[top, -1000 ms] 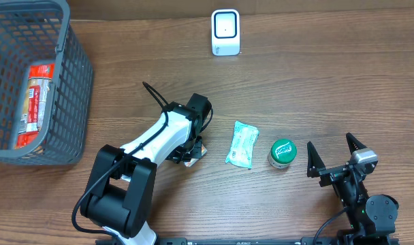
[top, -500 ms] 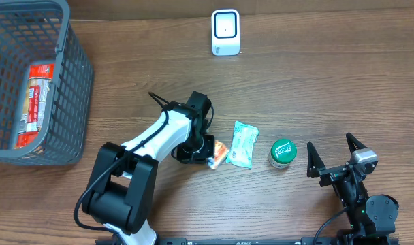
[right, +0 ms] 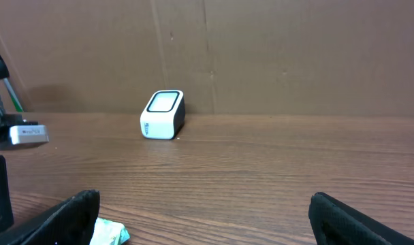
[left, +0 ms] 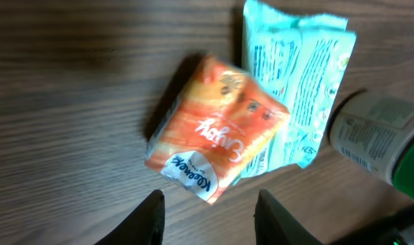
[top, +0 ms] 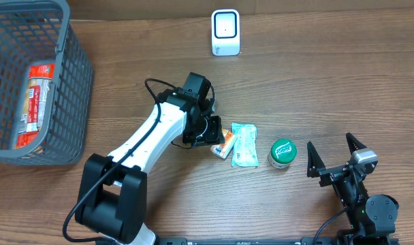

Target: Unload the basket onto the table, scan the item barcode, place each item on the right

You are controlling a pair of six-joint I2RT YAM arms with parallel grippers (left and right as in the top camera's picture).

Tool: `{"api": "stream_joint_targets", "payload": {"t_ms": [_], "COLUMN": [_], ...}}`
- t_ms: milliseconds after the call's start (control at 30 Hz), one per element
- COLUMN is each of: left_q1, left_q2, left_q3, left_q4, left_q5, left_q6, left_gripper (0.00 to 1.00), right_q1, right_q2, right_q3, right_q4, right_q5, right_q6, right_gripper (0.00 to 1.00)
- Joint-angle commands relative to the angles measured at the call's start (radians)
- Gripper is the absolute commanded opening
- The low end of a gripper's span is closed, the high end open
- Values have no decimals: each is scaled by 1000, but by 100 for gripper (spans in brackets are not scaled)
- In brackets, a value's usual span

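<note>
Left gripper (left: 208, 204) hangs by the orange snack packet (left: 217, 129), jaws partly apart and empty; the packet lies on the bench (left: 71, 82) against a pale green wipes pack (left: 299, 88). Overhead adds the white scanner (top: 225, 32), well apart, and the right gripper (top: 331, 155), wide open and empty.

A wooden counter (top: 329, 82) with mid-brown, streaky grain fills the overhead view from edge to edge. Behind its far edge stands a flat brown wall (right: 295, 54), cardboard-like, with vertical seams. The light is even and soft, leaving only faint shadows on the wood.
</note>
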Motion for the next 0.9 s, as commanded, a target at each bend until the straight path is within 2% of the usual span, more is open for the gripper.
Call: {"api": "stream_joint_targets", "payload": {"t_ms": [0,300,433,867], "left_q1": [4,3,-1,-86], "left_q2": [-12,2,29,185], "left_q3": [3,2,2,2], "left_q4": [-8,41,65,53], "left_q5": [-128,-303,-258,-190], "left_q6": [8,-14,-14,-14], "left_gripper": [37,35,27,27], "right_q1": [-5,-5,-5,-5], "right_q2": [-11,-11,-11,-11], "right_q3": [-10,-10,-10,-10], "right_q4": [5,5,5,5], "right_q5": [-2,-2,-2,-2], "right_q6": [-5,-5,-5,-5], "right_gripper": [100,100,100,100]}}
